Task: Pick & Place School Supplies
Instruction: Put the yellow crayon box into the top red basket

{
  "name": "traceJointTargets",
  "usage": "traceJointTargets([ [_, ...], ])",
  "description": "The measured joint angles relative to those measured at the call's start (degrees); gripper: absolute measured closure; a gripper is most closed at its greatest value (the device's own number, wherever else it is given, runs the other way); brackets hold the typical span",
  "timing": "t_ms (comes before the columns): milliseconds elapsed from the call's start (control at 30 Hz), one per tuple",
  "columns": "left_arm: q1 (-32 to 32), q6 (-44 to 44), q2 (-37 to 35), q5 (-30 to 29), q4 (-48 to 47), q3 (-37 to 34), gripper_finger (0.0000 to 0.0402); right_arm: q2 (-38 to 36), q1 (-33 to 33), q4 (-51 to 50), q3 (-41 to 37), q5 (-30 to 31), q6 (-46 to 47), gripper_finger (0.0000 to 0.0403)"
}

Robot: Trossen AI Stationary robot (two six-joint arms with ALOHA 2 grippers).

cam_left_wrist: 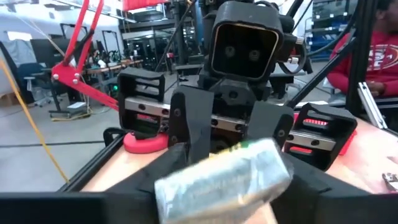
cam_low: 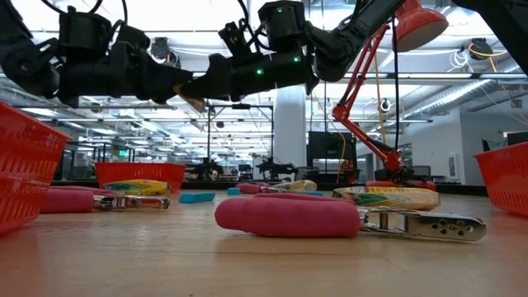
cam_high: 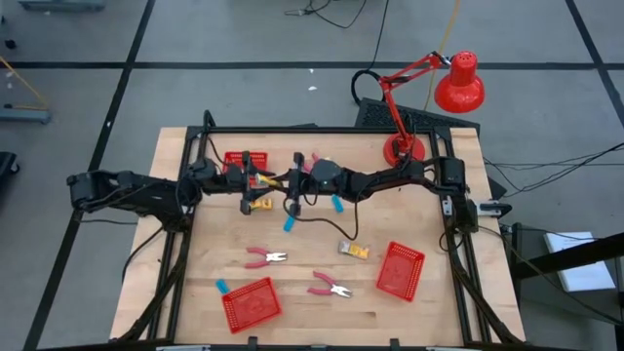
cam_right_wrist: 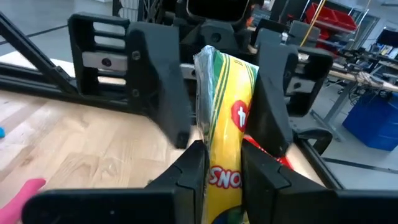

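High view, table: light wooden tabletop (cam_high: 322, 297) on a grey floor with dark tape lines, red desk lamp (cam_high: 434, 93) clamped at the far right corner.
High view, baskets: three red mesh baskets, one at the near left (cam_high: 252, 302), one at the near right (cam_high: 401, 270), one at the far left (cam_high: 237, 162) under the arms; can't tell what's inside any of them.
High view, loose stuff: two pink-handled pliers (cam_high: 264, 257) and (cam_high: 330, 287) lie flat, long axes roughly left-right, metal tips pointing right; a yellow-and-silver packet (cam_high: 354, 251) sits between them and the right basket; light-blue blocks at (cam_high: 221, 287), (cam_high: 290, 223) and (cam_high: 337, 205).
High view, arms: left gripper (cam_high: 261, 178) and right gripper (cam_high: 295, 182) meet tip to tip over the far middle of the table.
Low view, room: big open lab, ceiling lights, white column; nearest pliers fill the foreground, handles left, jaws right; both grippers hang well above the wood.
Left wrist view: a silvery packet (cam_left_wrist: 221, 180) sits crosswise between the left fingers, which are still closing on it, with the right gripper facing it right up close.
Right wrist view: a yellow packet (cam_right_wrist: 225, 152) stands on edge, long axis running away from the camera, pinched by the right fingers (cam_right_wrist: 264, 177); the left gripper's fingers flank its far end.
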Motion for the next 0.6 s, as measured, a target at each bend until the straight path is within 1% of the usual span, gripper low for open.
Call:
traceJointTargets([
  [133, -0.10, 1.67, 0.10, 1.37, -0.48, -0.04, 0.0328, 0.00, 0.01, -1.19, 0.00, -0.42, -0.18, 0.0342],
  [267, -0.04, 2.51, 0.10, 2.15, -0.57, -0.04, 0.0331, -0.02, 0.02, -1.17, 0.00, -0.36, -0.27, 0.0342],
  [433, 0.22, 4.03, 0.08, 1.17, -1.68, -0.02, 0.0331, -0.02, 0.00, -2.04, 0.00, -0.17, -0.71, 0.0340],
  [467, 0.50, 4.24, 0.08, 1.27, -1.77, -0.02, 0.0331, -0.02, 0.00, -2.63, 0.01, -0.05, -0.77, 0.0330],
  [500, 0.91, 4.60, 0.08, 1.34, -1.85, 0.00, 0.0331, -0.02, 0.00, -3.56, 0.07, 0.28, -0.66, 0.0312],
  [600, 2.07, 5.32, 0.10, 0.86, -3.22, -0.06, 0.0331, -0.17, -0.11, -7.46, 0.07, 1.00, 0.73, 0.0240],
])
